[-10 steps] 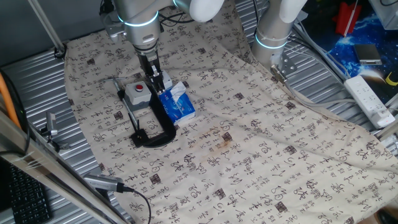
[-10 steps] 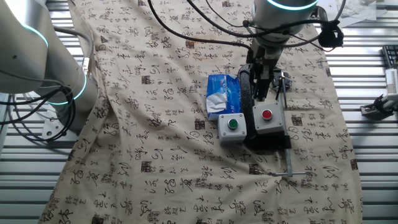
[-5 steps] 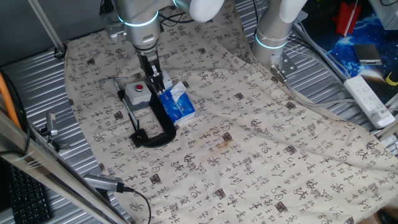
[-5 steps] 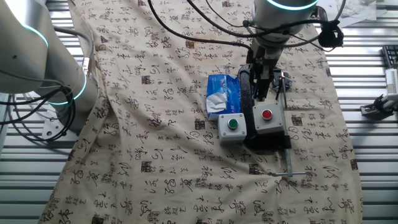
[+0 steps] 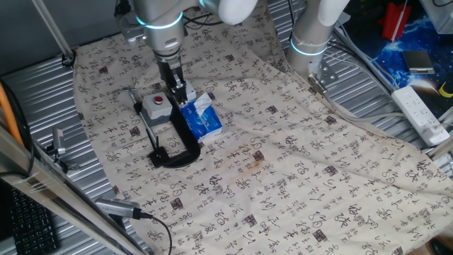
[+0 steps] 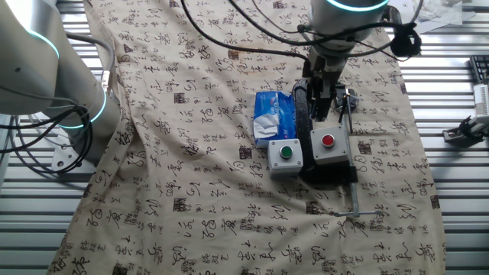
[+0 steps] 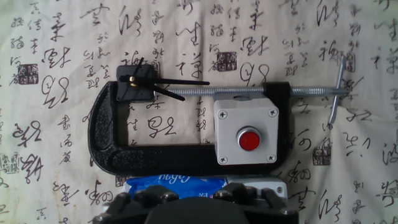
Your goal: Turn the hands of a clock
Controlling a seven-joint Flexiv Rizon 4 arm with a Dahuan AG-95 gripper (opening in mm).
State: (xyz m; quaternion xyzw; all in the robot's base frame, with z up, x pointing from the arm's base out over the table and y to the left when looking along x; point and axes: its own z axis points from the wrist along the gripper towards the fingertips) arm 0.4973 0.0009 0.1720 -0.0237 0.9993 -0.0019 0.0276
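Observation:
The clock (image 7: pixel 135 79) is a small black square module with thin black hands and a brass centre. It sits in the jaw of a black C-clamp (image 7: pixel 102 140) that lies flat on the cloth. Its long hand points right along the clamp's screw. In the hand view only my gripper's dark body shows, along the bottom edge. In one fixed view my gripper (image 5: pixel 178 93) hangs over the clamp (image 5: pixel 185 145), between the grey button box and the blue tissue box. In the other fixed view the clock shows just to the right of my gripper (image 6: pixel 321 113). I cannot tell the finger gap.
A grey box with a red button (image 7: pixel 244 138) sits inside the clamp's frame. A blue tissue box (image 5: pixel 201 117) lies beside the clamp. A second grey box with a green button (image 6: pixel 285 156) stands next to the red one. A patterned cloth (image 5: pixel 297 156) covers the table.
The arm has held its height. The clamp, clock and boxes have not moved.

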